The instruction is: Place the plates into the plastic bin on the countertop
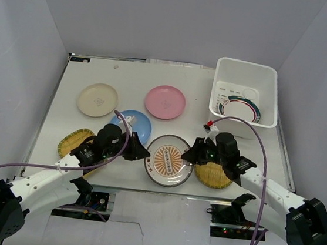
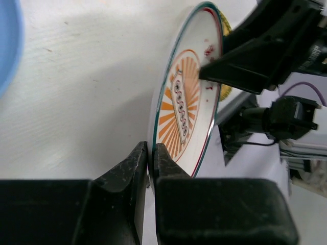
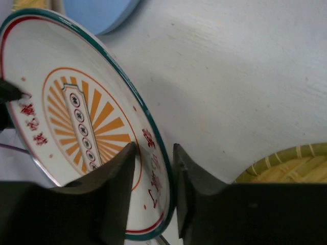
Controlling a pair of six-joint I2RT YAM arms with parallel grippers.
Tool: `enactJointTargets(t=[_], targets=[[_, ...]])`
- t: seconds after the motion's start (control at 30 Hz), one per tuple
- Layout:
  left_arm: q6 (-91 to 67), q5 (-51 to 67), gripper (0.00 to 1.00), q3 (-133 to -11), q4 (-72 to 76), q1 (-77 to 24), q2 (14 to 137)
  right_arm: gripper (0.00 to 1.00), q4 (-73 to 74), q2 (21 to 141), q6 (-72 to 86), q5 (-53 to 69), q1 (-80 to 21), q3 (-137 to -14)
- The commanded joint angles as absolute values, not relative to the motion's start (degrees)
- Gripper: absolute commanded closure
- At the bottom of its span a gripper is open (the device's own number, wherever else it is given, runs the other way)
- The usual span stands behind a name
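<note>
Up above the near edge of the table (image 1: 186,78), between the two arms, hangs the orange-patterned plate (image 1: 169,160), white with an orange sunburst in the middle and a thin dark rim; both arms reach in to it from opposite sides. The left claw (image 2: 150,153) is pinched narrow on the plate's left rim, one finger on each face, with no gap showing; the right claw (image 3: 153,150) straddles the right rim, its fingers standing a little apart with a strip of plate visible between them (whether they actually press on the plate I cannot tell). In the left wrist view the plate runs away from the fingers, and the dark tip of the right claw reaches its far rim.

Well apart, at the far right corner of the table, stands the white bin (image 1: 247,63); a striped-rim plate (image 1: 240,107) lies inside it. On the bare table the cream plate (image 1: 97,99) and the pink plate (image 1: 164,102) lie side by side toward the far side; the blue plate (image 1: 136,124) is nearer, just beyond the left claw. A yellow woven plate (image 1: 72,142) lies partly under the left arm; a second yellow woven plate (image 1: 213,175) lies under the right arm, just beside the orange-patterned plate.
</note>
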State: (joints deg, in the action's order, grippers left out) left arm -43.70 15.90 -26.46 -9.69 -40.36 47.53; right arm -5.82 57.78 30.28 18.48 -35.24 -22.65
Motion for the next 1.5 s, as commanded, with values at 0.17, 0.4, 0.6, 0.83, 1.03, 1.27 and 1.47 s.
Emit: enactJointTargets(t=[0.17, 0.4, 0.6, 0.83, 1.03, 1.27, 1.47], targets=[[-31.13, 8.20, 0.21, -41.91, -17.54, -40.52, 47.98, 0.92, -11.26, 49.58, 30.68, 16.46, -32.44, -29.16], [-17.50, -13.87, 0.02, -49.83, -25.66, -40.52, 47.72, 0.92, -3.25, 56.06, 27.16, 7.92, -17.60, -51.57], [-18.45, -25.22, 0.02, -42.20, -27.33, -40.43, 46.85, 0.92, -0.09, 66.70, 25.58, -2.09, -2.65, -60.99], [-18.63, -24.61, 0.02, -41.13, -26.37, -40.34, 49.13, 0.92, 4.39, 77.33, 22.33, -9.05, 2.64, -63.72], [-19.51, -24.61, 0.02, -42.01, -26.37, -40.08, 50.27, 0.59, 5.53, 81.65, 20.13, -12.66, 2.81, -64.60], [-19.51, -25.49, 0.02, -47.02, -25.23, -39.20, 55.35, 0.12, 7.64, 78.85, 17.93, -9.58, 2.55, -67.85], [-22.23, -19.09, 0.02, -51.06, -21.10, -33.15, 62.48, 0.30, 6.94, 73.04, 14.86, -6.59, -11.31, -66.71]])
